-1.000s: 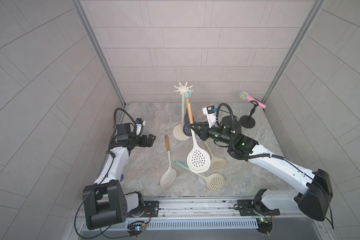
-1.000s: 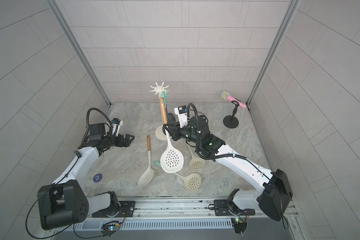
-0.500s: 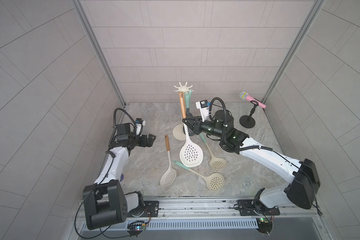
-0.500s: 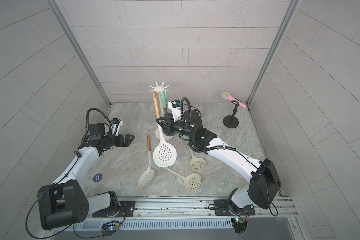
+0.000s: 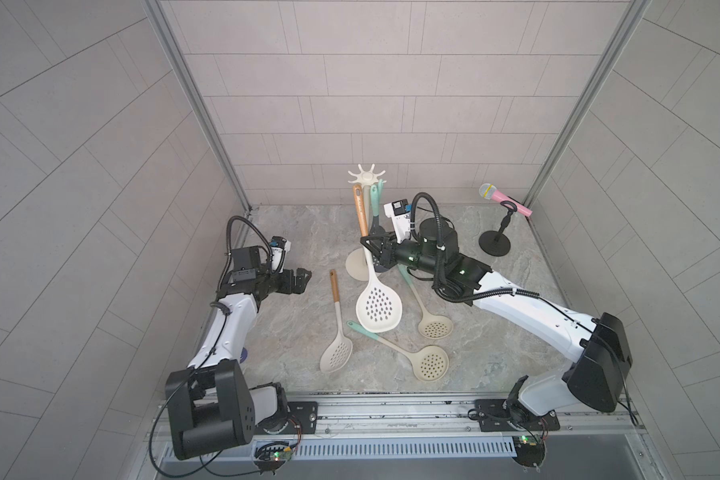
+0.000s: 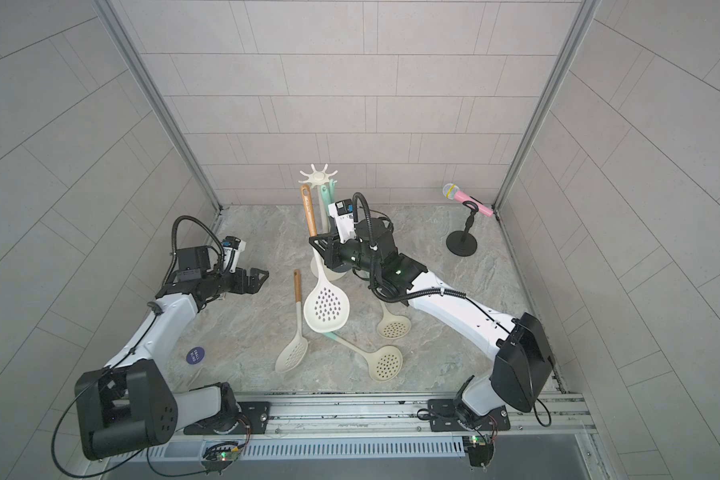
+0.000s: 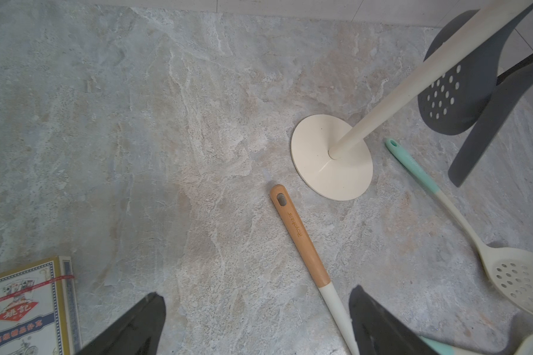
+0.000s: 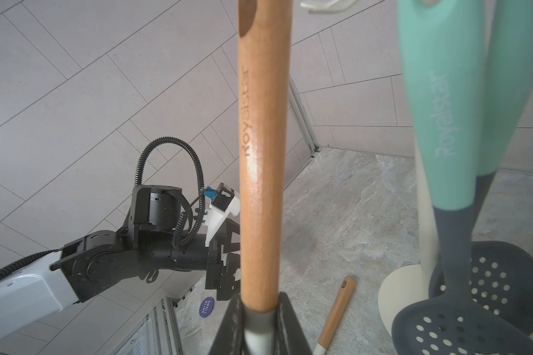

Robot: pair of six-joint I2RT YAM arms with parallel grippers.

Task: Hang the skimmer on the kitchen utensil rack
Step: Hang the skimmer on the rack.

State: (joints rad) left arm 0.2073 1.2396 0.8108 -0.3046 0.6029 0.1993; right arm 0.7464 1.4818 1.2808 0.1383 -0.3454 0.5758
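Right wrist: skimmer [image 8: 263, 153] held up, not yet hooked

At centre frame in both top views the right gripper [image 5: 375, 251] is clamped on the skimmer, holding it upright just beside the kitchen utensil rack [image 5: 366, 178]. Its hanging hole [image 8: 246, 21] looks empty, though the hooks are mostly cropped. Mid-left, the left gripper [image 5: 304, 281] hangs with jaws wide apart. Hooking and letting go remain

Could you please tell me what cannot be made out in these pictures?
- Whether the skimmer handle's hole sits on a rack hook: too small in both top views; hooks cut off in the right wrist view.
- Dark utensils: heads mostly hidden behind the right gripper in both top views.
- Card box: cut off by the left wrist view's edge.
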